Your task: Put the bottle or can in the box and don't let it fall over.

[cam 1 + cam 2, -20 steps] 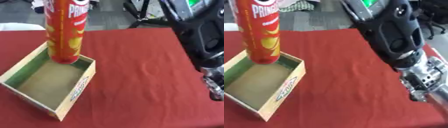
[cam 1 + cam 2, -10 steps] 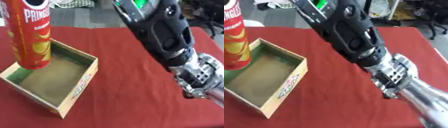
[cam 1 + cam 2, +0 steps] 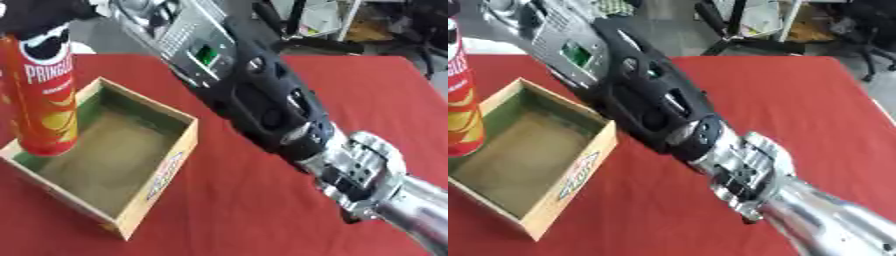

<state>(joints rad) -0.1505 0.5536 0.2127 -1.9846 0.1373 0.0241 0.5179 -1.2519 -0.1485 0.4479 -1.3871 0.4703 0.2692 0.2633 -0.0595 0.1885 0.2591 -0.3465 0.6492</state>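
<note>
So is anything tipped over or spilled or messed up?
No, nothing stands out. The red can is held upright in the air over the left corner of the wooden box, which sits slanted on the red table. Nothing has spilled.

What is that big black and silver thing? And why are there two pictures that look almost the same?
That big thing is a robot's arm, black with a silver joint. A person steers it. The robot has two camera eyes in its head, looking down, so you get one picture from the left eye and one from the right, both taken at the same moment. Below is a table with a red cloth. On it sits an open wooden box. A tall red can is held upright in the air, over the box's left corner. A dark shape covers the can's top. It is the robot's hand. The job is to put the can in the box without tipping it.
</note>
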